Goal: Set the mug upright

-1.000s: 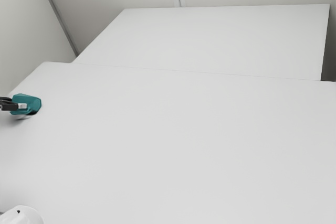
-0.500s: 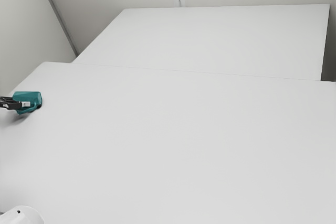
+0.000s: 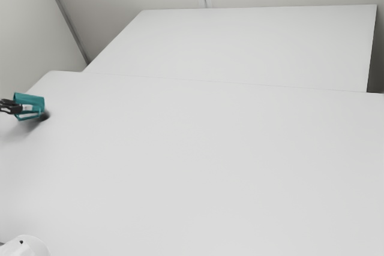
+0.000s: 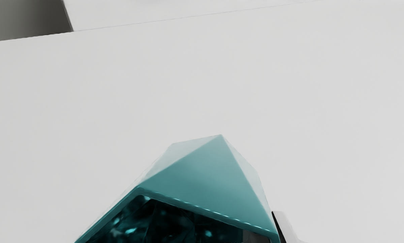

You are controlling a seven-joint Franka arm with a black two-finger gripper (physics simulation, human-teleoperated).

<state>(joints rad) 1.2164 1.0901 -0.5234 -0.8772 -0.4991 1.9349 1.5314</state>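
Teal, glossy, faceted mug: you have it at the exterior view's left, tipped over and apparently raised off the pale, smooth worktop, with a dark shadow below it. Your black two-finger claw looks to be pinching its wall near the rim: in the wrist view one finger stands against the outside, and a grey piece just inside the mouth is probably the other. A wall grip like that makes sense, since it gives you a thin edge to hold and leaves the base free to meet the worktop. The mouth faces back toward your claw and the base points away, so the mug is not upright yet; I judge you are in the middle of righting it. What it calls for is swinging the base down until it is level, then easing it onto the worktop before you let go. Watch for the mug pivoting between the fingers, as a pinch on one slanted wall may let its weight twist it.
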